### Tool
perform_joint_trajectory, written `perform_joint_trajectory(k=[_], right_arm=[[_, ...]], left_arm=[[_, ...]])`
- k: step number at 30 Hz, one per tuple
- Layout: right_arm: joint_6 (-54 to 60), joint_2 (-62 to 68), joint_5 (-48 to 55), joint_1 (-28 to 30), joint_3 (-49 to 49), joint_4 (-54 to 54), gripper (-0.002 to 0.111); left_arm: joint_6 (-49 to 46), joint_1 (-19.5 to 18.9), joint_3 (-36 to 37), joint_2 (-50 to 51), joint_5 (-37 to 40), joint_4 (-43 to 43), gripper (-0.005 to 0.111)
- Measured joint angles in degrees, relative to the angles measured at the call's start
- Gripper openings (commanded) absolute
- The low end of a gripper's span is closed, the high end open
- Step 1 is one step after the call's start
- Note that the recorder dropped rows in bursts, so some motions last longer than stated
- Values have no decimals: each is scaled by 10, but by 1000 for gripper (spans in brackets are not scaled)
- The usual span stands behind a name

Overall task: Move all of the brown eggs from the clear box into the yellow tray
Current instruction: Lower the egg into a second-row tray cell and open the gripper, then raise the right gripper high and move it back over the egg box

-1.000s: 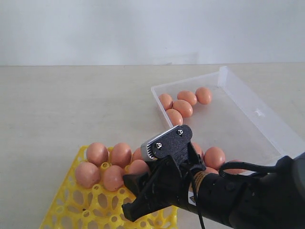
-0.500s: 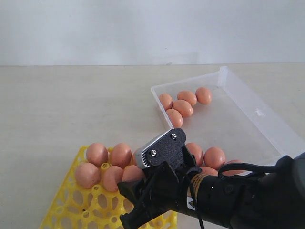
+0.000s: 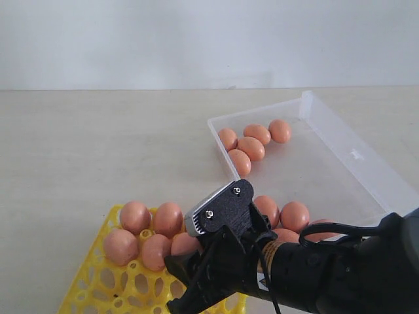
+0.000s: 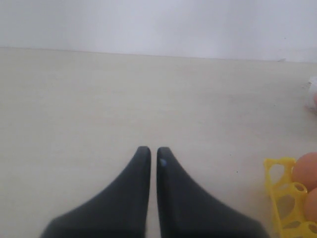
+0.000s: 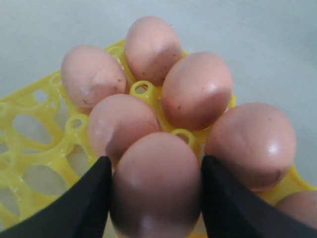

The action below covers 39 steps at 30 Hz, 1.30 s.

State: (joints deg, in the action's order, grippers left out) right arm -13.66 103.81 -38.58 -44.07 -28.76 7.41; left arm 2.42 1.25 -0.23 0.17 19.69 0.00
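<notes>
Orange-brown, smooth oval egg (image 5: 156,188) sits pinched between the 2 black fingers of the right gripper (image 5: 156,159). It is low over the bright yellow plastic egg tray (image 3: 91,288), just beside the other eggs (image 5: 198,89) resting in the cells. The right arm (image 3: 327,275) enters from the lower right of the exterior view and slants down toward the tray. 5 more eggs (image 3: 252,147) lie at the far end of the clear plastic box (image 3: 353,157). The left gripper (image 4: 153,151) hovers over the bare tabletop (image 4: 99,99), fingers almost pressed together, holding nothing.
</notes>
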Motion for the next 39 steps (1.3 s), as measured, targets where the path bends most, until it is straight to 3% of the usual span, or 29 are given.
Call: perform_joint_trajectory(k=[3, 16, 26, 29, 33, 39], right_arm=[[0, 0, 1, 0, 0, 0, 54], [0, -8, 10, 0, 0, 7, 54], [89, -129, -15, 0, 1, -33, 54], [141, -206, -90, 0, -2, -55, 44], [257, -298, -17, 0, -58, -214, 28], [659, -347, 129, 0, -165, -560, 26]], left_arm=[[0, 0, 0, 0, 0, 0, 4], [0, 0, 0, 0, 0, 0, 4], [0, 0, 0, 0, 0, 0, 4], [0, 0, 0, 0, 0, 0, 4], [0, 0, 0, 0, 0, 0, 4], [0, 0, 0, 0, 0, 0, 4]])
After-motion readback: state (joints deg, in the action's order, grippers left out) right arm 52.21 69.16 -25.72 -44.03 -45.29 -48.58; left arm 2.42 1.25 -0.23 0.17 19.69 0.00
